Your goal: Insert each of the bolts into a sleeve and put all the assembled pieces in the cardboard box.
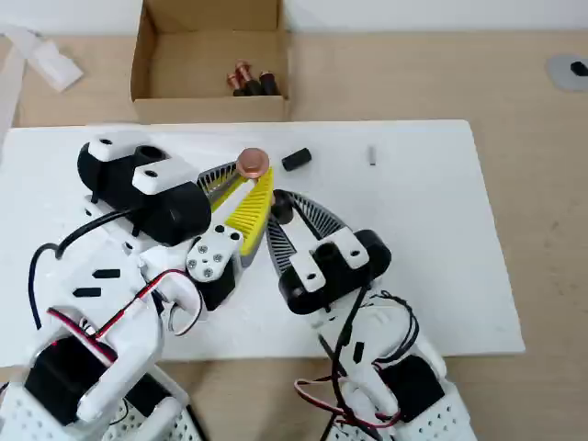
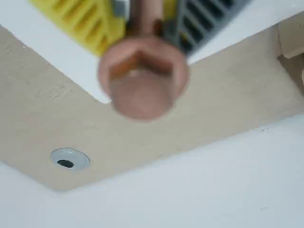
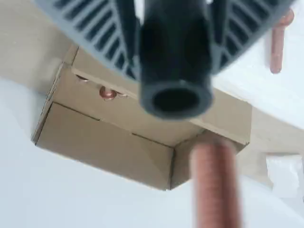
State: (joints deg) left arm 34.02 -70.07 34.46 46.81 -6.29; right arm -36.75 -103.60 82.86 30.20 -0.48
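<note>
Gripping a copper bolt (image 2: 142,78) by the shank between its yellow and grey fingers, the left gripper (image 1: 248,182) sits at the centre of the high view, above the white mat (image 1: 432,257). Just right of it and slightly lower, the right gripper (image 1: 279,209) is clamped on a black sleeve (image 3: 175,61). The sleeve's open end is close beside the bolt's threaded shank, which is not inside it. Farther up, a loose sleeve (image 1: 296,159) lies on the mat just right of the bolt's head, and a second bolt (image 3: 278,42) lies on the mat too. At the upper left, on the wooden table (image 1: 514,110), the cardboard box (image 1: 142,73) holds assembled pieces (image 1: 250,81) in its lower right corner.
</note>
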